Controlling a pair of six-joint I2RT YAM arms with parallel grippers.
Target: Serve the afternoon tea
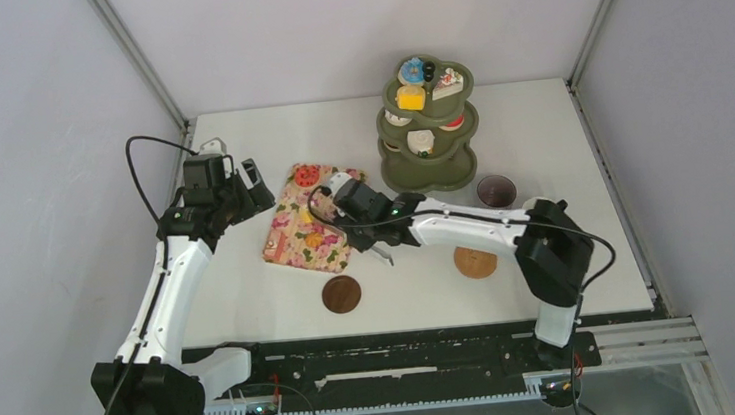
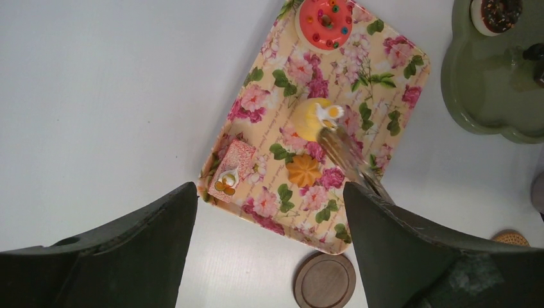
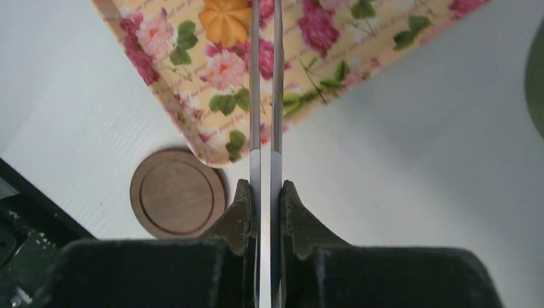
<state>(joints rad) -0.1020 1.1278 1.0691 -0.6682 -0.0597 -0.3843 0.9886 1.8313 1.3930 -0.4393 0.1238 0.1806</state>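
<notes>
While the right fingers (image 3: 238,215) squeeze the long thin metal tongs (image 3: 255,96), these reach over the floral rectangular tray (image 3: 333,64).
The left fingers (image 2: 128,256) stand wide apart, empty.

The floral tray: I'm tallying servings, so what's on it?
A sprinkled red donut, a yellow pastry, an orange swirl cookie and a pink cake slice. The tongs cover part of the yellow pastry.

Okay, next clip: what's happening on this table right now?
The right gripper is clamped on the tongs, squeezing them together, with their tips at a yellow pastry on the floral tray. The left gripper hovers open to the left of the tray, holding nothing. A red donut, an orange cookie and a pink cake slice also sit on the tray.
</notes>
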